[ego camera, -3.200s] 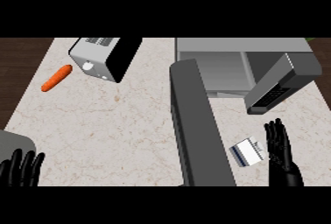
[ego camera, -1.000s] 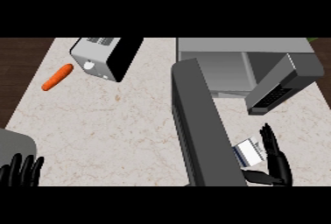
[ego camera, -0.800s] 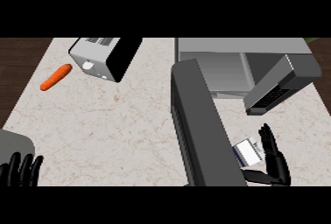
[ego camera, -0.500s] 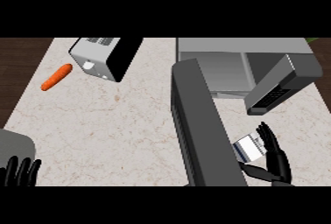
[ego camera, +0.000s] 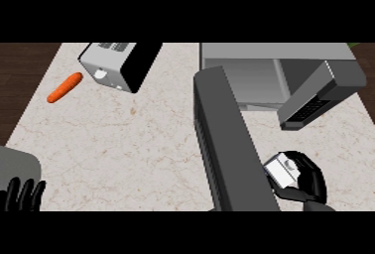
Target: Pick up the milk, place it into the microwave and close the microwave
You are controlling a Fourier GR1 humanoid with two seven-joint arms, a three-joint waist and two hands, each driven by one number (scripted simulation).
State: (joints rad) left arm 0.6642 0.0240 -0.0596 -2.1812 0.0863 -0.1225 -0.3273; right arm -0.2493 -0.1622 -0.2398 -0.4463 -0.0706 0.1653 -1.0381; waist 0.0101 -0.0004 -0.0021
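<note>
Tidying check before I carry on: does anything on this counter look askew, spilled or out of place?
Nothing spilled or damaged. Two small oddities: a carrot lies loose near the counter's left edge, and the toaster beside it sits skewed to the counter's edges. The microwave door stands open; the right hand holds the milk.

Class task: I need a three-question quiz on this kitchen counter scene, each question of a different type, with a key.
1. True or false: the right hand is curled round the milk.
2. What orange thing lies left of the toaster?
3. Fill in: the microwave door stands ____.

Key: 1 true; 2 the carrot; 3 open.
</note>
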